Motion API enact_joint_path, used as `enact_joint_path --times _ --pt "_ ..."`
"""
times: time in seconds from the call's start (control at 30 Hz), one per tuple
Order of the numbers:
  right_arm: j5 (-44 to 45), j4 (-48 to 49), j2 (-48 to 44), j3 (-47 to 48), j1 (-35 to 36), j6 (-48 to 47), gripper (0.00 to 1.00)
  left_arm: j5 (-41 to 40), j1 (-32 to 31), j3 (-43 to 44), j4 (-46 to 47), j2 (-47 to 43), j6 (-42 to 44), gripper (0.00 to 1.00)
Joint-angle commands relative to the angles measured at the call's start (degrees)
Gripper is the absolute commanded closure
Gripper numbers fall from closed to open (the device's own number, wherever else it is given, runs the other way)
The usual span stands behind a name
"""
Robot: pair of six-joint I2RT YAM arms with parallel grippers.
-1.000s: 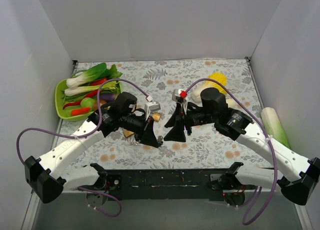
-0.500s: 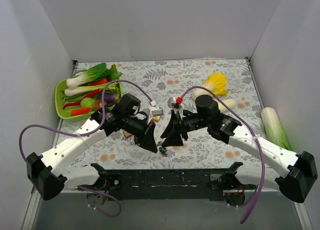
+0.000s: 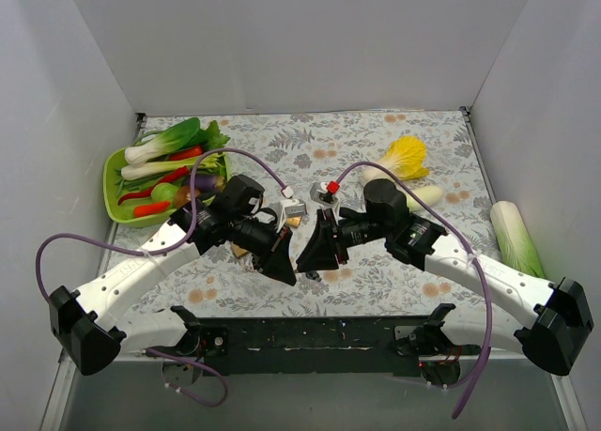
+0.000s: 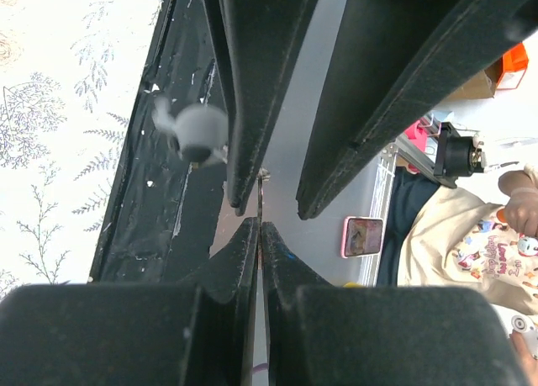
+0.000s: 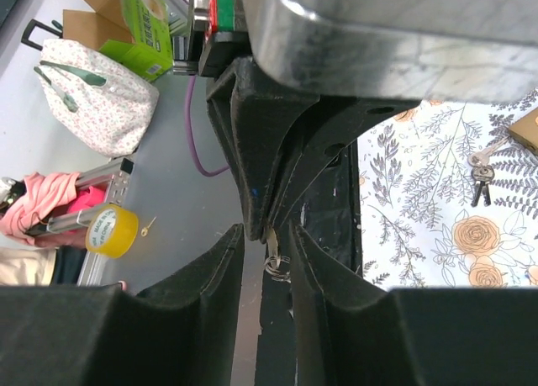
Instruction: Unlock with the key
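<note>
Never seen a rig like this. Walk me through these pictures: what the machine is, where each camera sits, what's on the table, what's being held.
This is a robot with two arms bolted at the table's near edge. The wide picture comes from a camera above and behind them. The two close-ups come from a camera on each wrist.

The left gripper is shut on what looks like a small silvery key with a metal ring, seen edge-on. The right gripper is closing around that ring.

On the flowered tablecloth lie a green tray of vegetables, a yellow-leaved cabbage, a green-and-white cabbage, a brass padlock and a bunch of dark-headed keys.
</note>
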Motion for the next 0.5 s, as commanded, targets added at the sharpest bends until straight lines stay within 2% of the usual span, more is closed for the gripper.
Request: enact_joint_path --times 0.0,0.1,0.3,0.37,0.4,0.47 --pt "-1.11 2.67 0.13 -1.18 0.63 0.58 0.68 -0.11 -0.33 2.19 -0.04 -1.44 1.01 1.00" --pt "-1.64 2.67 0.74 -1.01 0.71 0.58 0.76 -0.28 -0.33 2.19 0.05 -1.44 1.01 1.00" --pt "-1.73 2.41 1.36 -1.27 1.06 0.58 0.82 -2.04 -0.33 2.19 0.14 -1.97 1.18 1.00" --pt "-1.73 2.41 1.54 -1.53 1.07 0.58 0.88 -2.22 -0.33 2.01 0.57 -2.23 1.18 1.00" --pt "-1.64 2.41 1.45 -1.71 1.07 0.58 0.98 -2.65 -0.33 1.93 0.75 -2.32 1.18 1.00" --pt "-1.73 2.41 1.45 -1.80 1.07 0.85 0.99 -3.53 -0.33 2.01 1.63 -2.85 1.18 1.00"
